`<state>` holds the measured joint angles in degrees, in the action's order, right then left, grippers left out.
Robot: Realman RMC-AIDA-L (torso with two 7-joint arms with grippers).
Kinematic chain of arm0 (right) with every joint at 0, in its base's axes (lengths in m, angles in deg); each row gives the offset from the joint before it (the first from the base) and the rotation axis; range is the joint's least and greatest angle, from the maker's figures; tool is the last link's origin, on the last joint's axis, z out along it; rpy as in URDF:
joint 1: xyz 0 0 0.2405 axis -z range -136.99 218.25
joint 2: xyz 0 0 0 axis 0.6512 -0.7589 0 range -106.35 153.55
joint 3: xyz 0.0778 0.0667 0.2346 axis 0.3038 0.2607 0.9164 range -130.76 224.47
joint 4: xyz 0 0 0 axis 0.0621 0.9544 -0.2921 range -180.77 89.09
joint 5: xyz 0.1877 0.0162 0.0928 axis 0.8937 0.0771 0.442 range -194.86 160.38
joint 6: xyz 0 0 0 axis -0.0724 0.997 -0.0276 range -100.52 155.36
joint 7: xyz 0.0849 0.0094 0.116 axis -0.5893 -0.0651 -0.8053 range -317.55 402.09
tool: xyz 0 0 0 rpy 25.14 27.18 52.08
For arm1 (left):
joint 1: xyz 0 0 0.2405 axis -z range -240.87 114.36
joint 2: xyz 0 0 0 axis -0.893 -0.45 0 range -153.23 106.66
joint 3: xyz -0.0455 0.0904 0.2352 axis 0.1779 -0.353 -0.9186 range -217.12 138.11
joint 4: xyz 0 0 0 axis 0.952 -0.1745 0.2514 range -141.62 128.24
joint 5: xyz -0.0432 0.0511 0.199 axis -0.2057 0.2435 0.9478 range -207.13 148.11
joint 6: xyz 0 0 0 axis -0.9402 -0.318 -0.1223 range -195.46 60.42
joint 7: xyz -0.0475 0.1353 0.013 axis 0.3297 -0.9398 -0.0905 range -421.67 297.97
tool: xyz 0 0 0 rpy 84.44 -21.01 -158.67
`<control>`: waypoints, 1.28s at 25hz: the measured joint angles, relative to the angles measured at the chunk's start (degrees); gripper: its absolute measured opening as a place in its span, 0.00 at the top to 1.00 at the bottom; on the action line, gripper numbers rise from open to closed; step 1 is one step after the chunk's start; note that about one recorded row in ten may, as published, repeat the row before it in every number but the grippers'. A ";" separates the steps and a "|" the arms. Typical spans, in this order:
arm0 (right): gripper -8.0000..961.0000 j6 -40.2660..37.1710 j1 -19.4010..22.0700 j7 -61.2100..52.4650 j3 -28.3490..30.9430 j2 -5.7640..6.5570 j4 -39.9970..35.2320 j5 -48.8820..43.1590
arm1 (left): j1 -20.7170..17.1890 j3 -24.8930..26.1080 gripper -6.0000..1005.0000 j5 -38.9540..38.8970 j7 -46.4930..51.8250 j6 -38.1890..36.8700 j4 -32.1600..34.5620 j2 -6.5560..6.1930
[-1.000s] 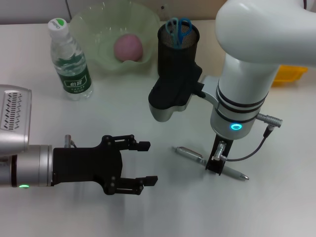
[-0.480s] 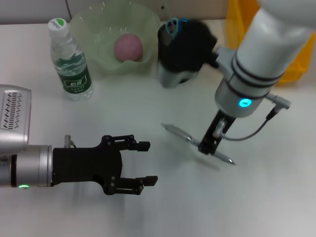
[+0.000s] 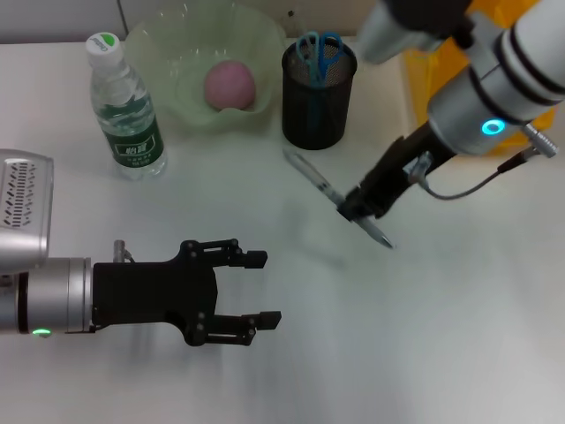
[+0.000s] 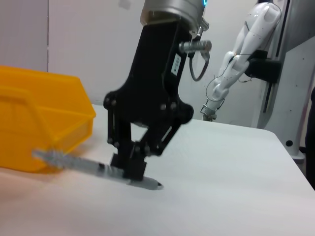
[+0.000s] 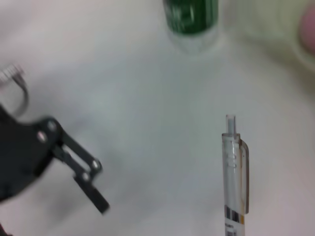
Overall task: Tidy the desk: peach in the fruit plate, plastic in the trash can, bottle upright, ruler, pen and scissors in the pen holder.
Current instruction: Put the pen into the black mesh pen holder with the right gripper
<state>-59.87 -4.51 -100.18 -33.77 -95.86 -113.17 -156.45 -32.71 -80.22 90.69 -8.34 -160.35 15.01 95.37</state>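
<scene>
A white desk (image 3: 441, 353) fills the head view, bare across its near half and crowded along the far edge. There, the pale green fruit plate (image 3: 256, 44) already holds the peach (image 3: 229, 85), the water bottle (image 3: 124, 106) stands upright just left of it, and the black mesh pen holder (image 3: 318, 110) sits to the plate's right with the blue-handled scissors (image 3: 319, 53) inside; an orange bin (image 3: 424, 79) lies beyond, partly behind the right arm. The left gripper (image 3: 259, 290) hovers low over the near-left desk with its fingers spread and nothing between them, well apart from the work. The right gripper (image 3: 360, 201) is closed on the pen (image 3: 328, 187), pinching it toward the writing end so that the clip end reaches up toward the holder's foot; the left wrist view shows the pen (image 4: 96, 169) lifted well clear of the surface. The step in hand looks to be carrying the pen to the holder. The next move probably calls for more height, then tipping the pen toward vertical so it drops through the rim instead of knocking the mesh wall. The mouth is narrow and partly taken by the scissors' handles, so the free gap is likely on the near side. Open desk to the right and front gives room to swing. No ruler or plastic is visible.
</scene>
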 joint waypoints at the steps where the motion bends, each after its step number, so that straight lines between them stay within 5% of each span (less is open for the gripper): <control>1: 0.86 0.18 0.61 1.67 1.34 0.03 -0.03 1.47 | 0.01 0.02 0.22 -0.16 0.00 -0.03 -0.04 0.02; 7: 0.86 1.86 5.88 13.88 7.17 0.09 0.34 12.47 | 0.04 -0.01 0.22 -3.00 -0.18 -1.13 -0.55 0.08; 15: 0.86 6.16 12.06 27.78 7.75 0.14 3.84 24.30 | 0.03 0.05 0.22 -4.23 -0.06 -1.38 -0.89 0.09; 19: 0.86 8.79 15.17 41.80 9.84 0.13 10.90 33.27 | 0.15 0.04 0.22 -6.12 -0.27 -1.45 -1.65 0.09; 32: 0.86 6.89 16.25 75.57 15.19 0.31 32.09 52.52 | -0.35 0.14 0.22 -12.86 -0.78 -1.36 -4.30 0.09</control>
<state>-52.98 11.74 -24.62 -18.58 -95.55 -81.08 -103.93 -33.06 -80.07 77.83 -9.13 -161.71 10.71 95.45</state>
